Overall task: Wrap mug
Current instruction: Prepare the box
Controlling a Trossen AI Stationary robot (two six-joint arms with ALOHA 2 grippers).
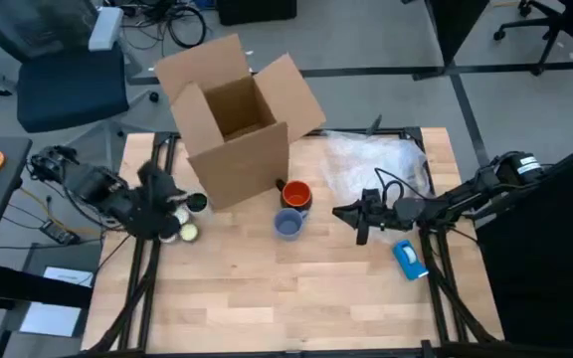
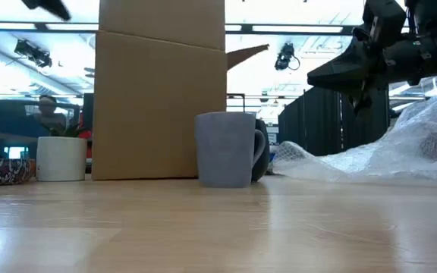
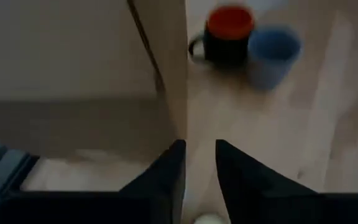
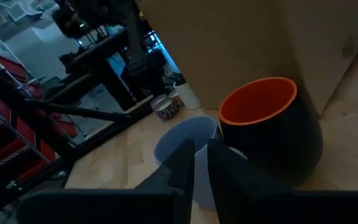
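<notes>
The mug (image 1: 295, 195) sits upright near the middle of the wooden table (image 1: 296, 298), its bright orange inside facing up and its dark handle pointing toward the cardboard box (image 1: 235, 119). It stands just beside the box's front corner. Touching it, or very nearly, on the near side is a blue-grey cup (image 1: 287, 225), which in the low view hides almost all of the mug behind it.

The right gripper (image 1: 350, 212) hangs above the table just to the right of the two cups, clear of both, its fingers (image 4: 180, 163) drawn close together with only a thin slit between them and nothing held. Behind that arm a crumpled sheet of clear bubble wrap (image 1: 376, 164) lies along the far right of the table, and a small blue object (image 1: 410, 259) lies nearer the front edge.

The left gripper (image 1: 159, 211) is over by the left side of the box, above a small white cup (image 1: 188, 232). Its fingers (image 3: 166, 171) stand a little apart, empty. The box is open, flaps spread outward.
</notes>
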